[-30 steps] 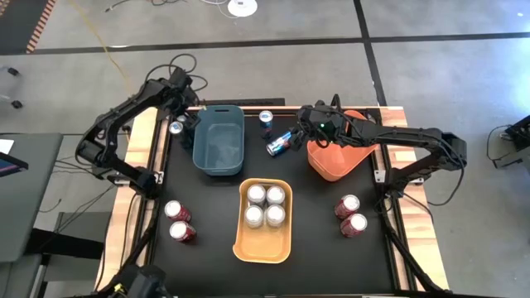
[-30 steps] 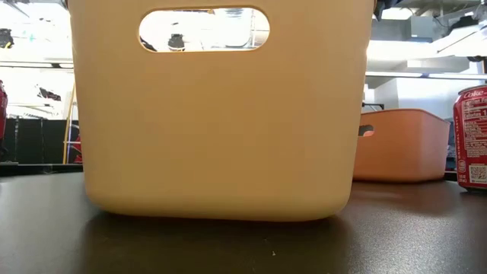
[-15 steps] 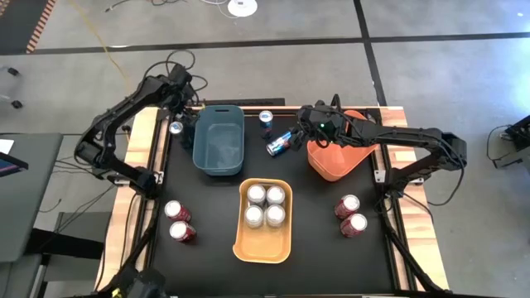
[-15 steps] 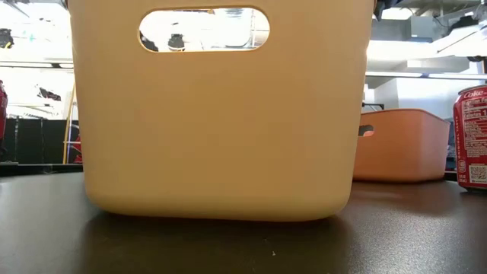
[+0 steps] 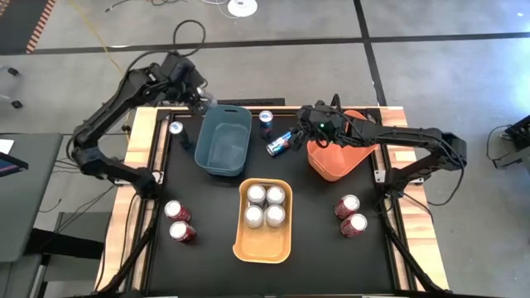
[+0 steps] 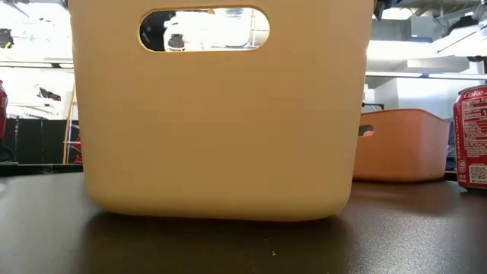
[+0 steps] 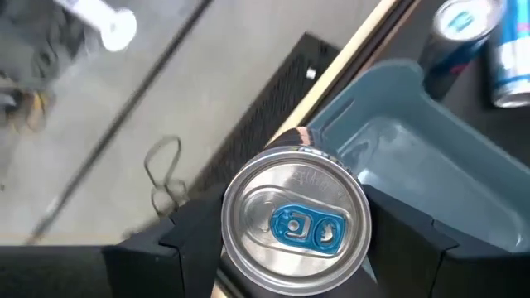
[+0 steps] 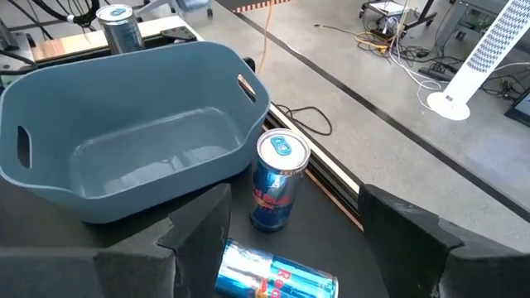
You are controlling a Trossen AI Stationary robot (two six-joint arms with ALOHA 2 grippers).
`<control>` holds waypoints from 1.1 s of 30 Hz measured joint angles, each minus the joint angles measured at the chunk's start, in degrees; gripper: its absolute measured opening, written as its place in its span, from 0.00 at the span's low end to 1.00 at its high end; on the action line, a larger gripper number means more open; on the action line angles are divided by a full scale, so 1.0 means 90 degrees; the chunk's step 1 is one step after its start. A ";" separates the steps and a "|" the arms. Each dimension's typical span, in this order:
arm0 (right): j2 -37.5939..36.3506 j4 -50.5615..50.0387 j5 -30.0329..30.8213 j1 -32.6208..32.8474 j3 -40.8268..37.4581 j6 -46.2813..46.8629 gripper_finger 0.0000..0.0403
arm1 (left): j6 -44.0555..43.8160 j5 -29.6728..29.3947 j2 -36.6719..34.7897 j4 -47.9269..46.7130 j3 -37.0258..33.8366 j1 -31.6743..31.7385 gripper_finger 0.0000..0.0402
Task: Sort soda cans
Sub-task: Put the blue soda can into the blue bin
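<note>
My left gripper [image 5: 201, 99] is raised over the far left corner of the teal bin [image 5: 223, 142] and is shut on a soda can [image 7: 296, 222] with a silver top and a blue tab. Another can [image 5: 175, 128] stands on the table left of the bin. My right gripper [image 5: 294, 135] hovers open by a silver-blue can [image 8: 277, 277] lying on its side; whether it touches, I cannot tell. A dark blue can [image 8: 277, 178] stands upright beyond it. Several silver cans [image 5: 266, 205] stand in the yellow-orange bin [image 5: 265, 242]. My left gripper pinches the can between its two fingers [image 7: 195, 240], one on each side of the can's round wall [image 7: 236, 248]. The can's top faces the wrist camera, and its body is hidden behind the top. The can is lifted clear of the table.
The orange bin [image 5: 335, 157] sits under the right arm. Two red cans [image 5: 178, 220] stand at the near left and two more [image 5: 351, 215] at the near right. In the low view the yellow-orange bin's wall [image 6: 221, 137] fills most of the picture.
My left gripper has closed on a can at the table's far left and risen with it, swinging toward the teal bin's far left corner. That can is now lifted clear of the table. My right arm has kept still.
</note>
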 joint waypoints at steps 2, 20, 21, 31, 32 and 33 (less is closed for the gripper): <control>0.0000 -0.0011 0.0000 0.0000 0.0000 0.0011 0.70 | -0.0017 -0.0035 0.0000 0.0007 0.0089 -0.0233 0.58; 0.0000 -0.0179 0.0006 0.0141 0.0000 0.0180 0.70 | -0.0429 -0.0032 0.2070 0.0303 -0.0240 -0.0855 0.58; 0.0000 -0.0190 0.0005 0.0150 0.0000 0.0180 0.70 | -0.0437 -0.0036 0.2183 0.0290 -0.0238 -0.0821 0.58; 0.0000 -0.0349 0.0007 0.0182 0.0000 0.0181 0.70 | -0.0417 0.0005 0.2622 0.0630 -0.0242 -0.0613 0.58; 0.0000 -0.0348 0.0006 0.0180 0.0000 0.0181 0.70 | -0.0420 -0.0001 0.2613 0.0673 -0.0242 -0.0595 0.58; 0.0000 -0.0349 0.0005 0.0180 0.0000 0.0181 0.70 | -0.0434 -0.0001 0.2611 0.0715 -0.0242 -0.0566 0.58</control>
